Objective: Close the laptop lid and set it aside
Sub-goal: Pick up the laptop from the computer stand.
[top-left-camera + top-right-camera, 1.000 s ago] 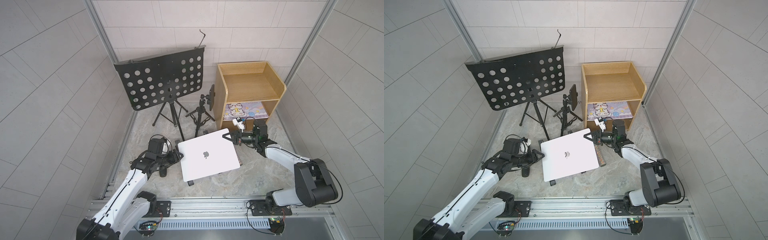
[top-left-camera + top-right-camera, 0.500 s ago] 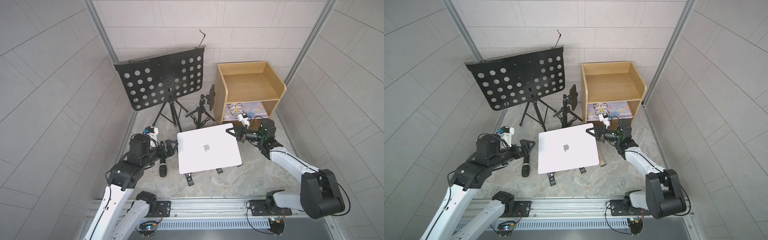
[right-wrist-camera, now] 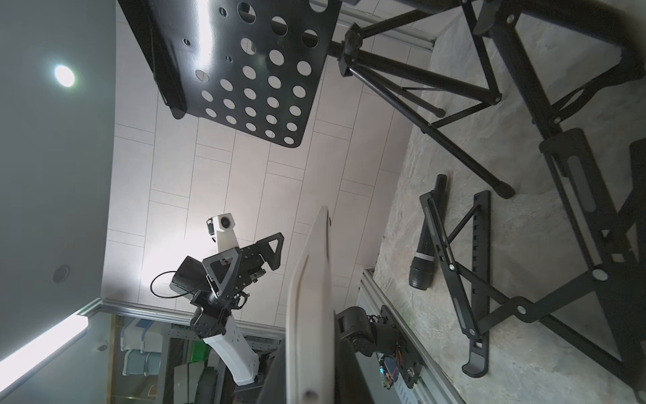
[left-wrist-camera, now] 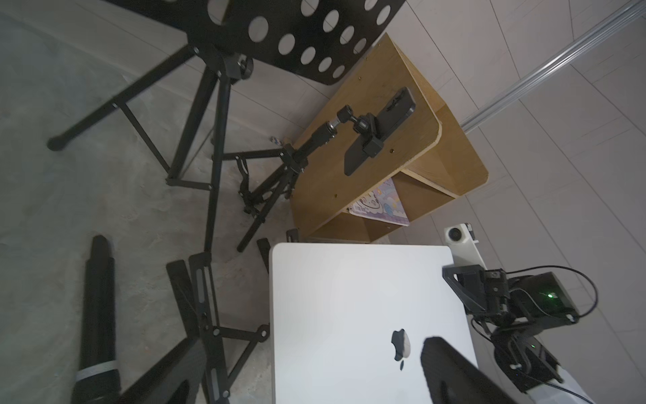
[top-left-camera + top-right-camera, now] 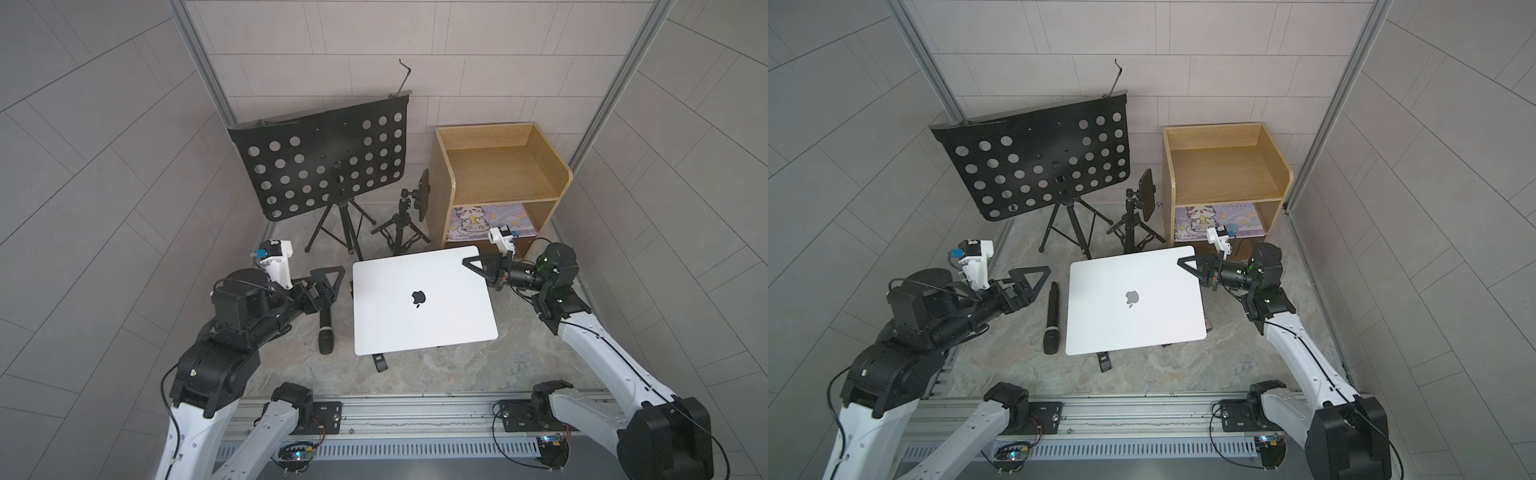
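1. Top views: the slim silver-white rectangular laptop (image 5: 419, 299) sits at frame centre. Its thin metal lid (image 5: 1100, 291) is shut flat with the logo up, and its long axis runs left to right.
   - The right gripper (image 5: 473, 266) pinches the laptop's upper right corner.
   - The left gripper (image 5: 328, 284) is spread wide just left of the upper left corner, apart from the shell.
   - A black cylindrical microphone (image 5: 325, 328) lies on the marbled grey table (image 5: 457, 370) between that gripper and the laptop.
   - The feet of a black folding stand (image 5: 380, 361) protrude past the laptop's lower edge.
2. Left wrist view: the smooth matte shell fills the lower centre. One of the spread fingers (image 4: 451, 370) overlaps it at lower right without visible contact.
3. Right wrist view: the laptop appears edge-on, a thin rounded rim rising from bottom centre between the dark fingers (image 3: 347, 381). The stand lies at right and appears clear of the underside.
4. Assessment: the closing step looks complete and setting the laptop aside remains. A single corner pinch on smooth metal may let it pivot. The left gripper is nearer the free left edge.
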You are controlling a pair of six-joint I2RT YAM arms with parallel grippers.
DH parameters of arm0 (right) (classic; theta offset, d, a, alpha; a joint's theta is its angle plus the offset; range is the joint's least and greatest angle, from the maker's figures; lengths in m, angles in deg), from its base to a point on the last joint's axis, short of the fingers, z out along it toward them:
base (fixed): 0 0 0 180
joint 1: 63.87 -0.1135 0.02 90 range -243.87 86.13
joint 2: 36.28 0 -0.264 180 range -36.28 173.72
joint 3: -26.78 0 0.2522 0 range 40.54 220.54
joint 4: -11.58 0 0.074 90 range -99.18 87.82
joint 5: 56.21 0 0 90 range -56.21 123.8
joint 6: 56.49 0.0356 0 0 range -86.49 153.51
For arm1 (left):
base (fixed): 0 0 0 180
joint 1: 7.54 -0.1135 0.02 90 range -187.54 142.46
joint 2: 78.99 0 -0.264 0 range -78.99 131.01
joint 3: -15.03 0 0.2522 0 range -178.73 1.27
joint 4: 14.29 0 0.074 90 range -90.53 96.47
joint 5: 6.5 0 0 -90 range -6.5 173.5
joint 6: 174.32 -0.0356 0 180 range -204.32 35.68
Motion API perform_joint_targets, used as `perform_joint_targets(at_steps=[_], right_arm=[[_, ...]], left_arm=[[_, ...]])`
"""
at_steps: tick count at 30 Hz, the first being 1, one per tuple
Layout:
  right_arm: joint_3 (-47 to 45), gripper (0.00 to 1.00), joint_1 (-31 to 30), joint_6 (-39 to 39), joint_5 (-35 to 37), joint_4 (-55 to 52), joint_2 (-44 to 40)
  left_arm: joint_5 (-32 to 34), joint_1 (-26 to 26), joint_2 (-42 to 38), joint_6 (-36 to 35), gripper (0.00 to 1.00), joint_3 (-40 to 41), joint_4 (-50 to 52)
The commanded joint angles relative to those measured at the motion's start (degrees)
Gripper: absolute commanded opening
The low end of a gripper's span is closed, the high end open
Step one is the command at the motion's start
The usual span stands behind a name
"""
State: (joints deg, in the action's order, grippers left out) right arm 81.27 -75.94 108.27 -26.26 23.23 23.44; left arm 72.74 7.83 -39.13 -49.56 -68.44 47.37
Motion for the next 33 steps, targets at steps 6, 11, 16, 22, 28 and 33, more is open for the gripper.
perform_joint_targets(at_steps=[6, 11, 16, 22, 28, 33], right_arm=[[7.11, 0.0, 1.8, 12.14, 2.56, 3.95, -3.39], [10.7, 0.0, 2.41, 14.14, 3.99, 5.14, -2.53], [13.41, 0.0, 2.43, 17.78, 5.12, 8.88, -0.43], [15.89, 0.0, 2.41, 18.36, 5.3, 9.66, 1.07], [17.33, 0.0, 2.41, 18.93, 5.55, 10.79, 2.15], [17.43, 0.0, 2.41, 19.04, 5.64, 11.32, 2.49]], left_arm=[[-16.94, -2.06, 2.15, 10.14, 0.99, 4.11, -6.66], [-17.99, -7.44, 3.72, 11.33, 0.97, 2.75, -0.64], [-27.95, -9.09, 3.41, 23.1, 0.92, 5.98, -13.59], [-35.03, -9.22, 4.26, 36.75, 0.81, 9.36, -33.78], [-38.4, -9.15, 7.84, 41.85, 0.57, 10.36, -41.6], [-39.88, -9.13, 8.96, 42.58, 0.43, 10.71, -43.28]])
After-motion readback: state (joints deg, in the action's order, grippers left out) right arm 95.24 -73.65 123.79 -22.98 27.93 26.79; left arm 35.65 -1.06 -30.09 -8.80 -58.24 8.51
